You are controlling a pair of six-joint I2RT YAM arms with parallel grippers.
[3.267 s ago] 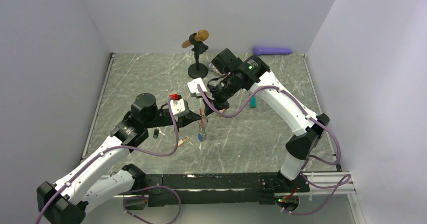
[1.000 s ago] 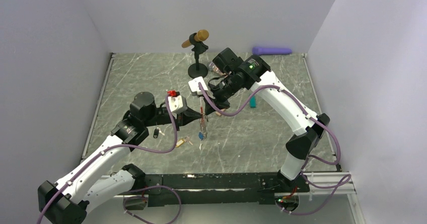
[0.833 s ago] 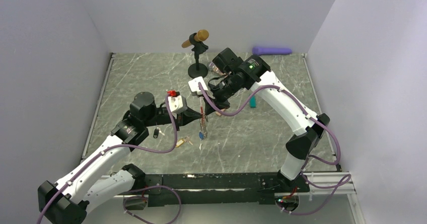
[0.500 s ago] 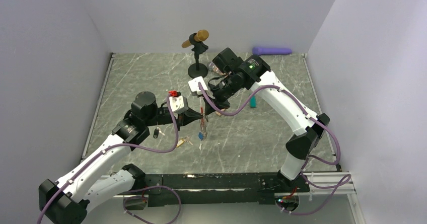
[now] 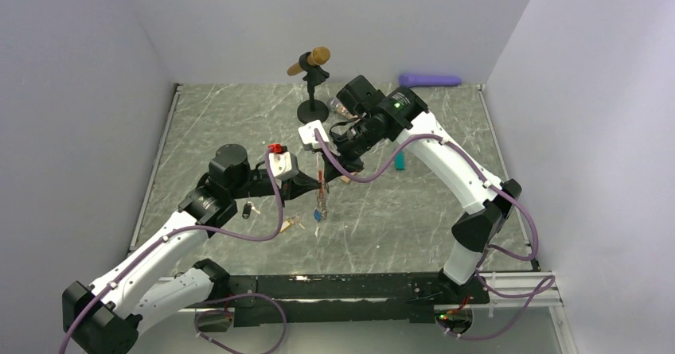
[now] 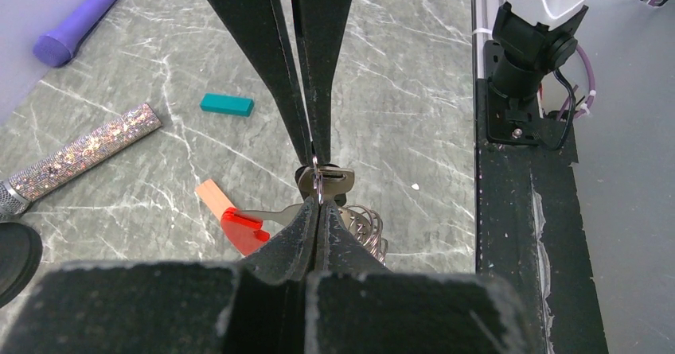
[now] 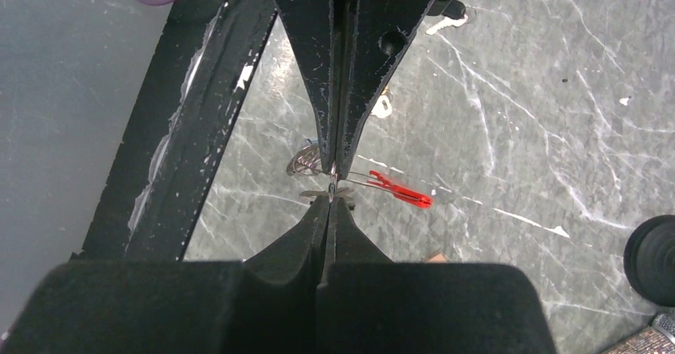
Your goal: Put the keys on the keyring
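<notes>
On the left of the surface (image 5: pixel 446 211) a black-tagged key (image 5: pixel 248 209) lies flat. A yellow-tagged key (image 5: pixel 293 224) lies just to its right, and both are apart from either arm. Next come the left fingers (image 5: pixel 312 181), pressed together and meeting the right fingers (image 5: pixel 325 169) tip to tip above the surface. The keyring (image 5: pixel 318 185) hangs at that meeting point, each pair pinching its thin wire loop, and a blue-tagged key (image 5: pixel 317 214) dangles below it. Farther right lies a teal block (image 5: pixel 400 161), and a purple tube (image 5: pixel 430 79) rests by the back wall.

Only the top view shows the dangling blue tag. The left wrist view shows a grey key head (image 6: pixel 326 177) on the loop right at the fingertips. Just behind it are the red clip (image 6: pixel 243 231) and the wire coil (image 6: pixel 364 228), and a tan block (image 6: pixel 212 196) and a glittery tube (image 6: pixel 79 157) lie on the surface. The right wrist view shows the loop edge-on at its own fingertips, with the clip to the right and the coil to the left.
</notes>
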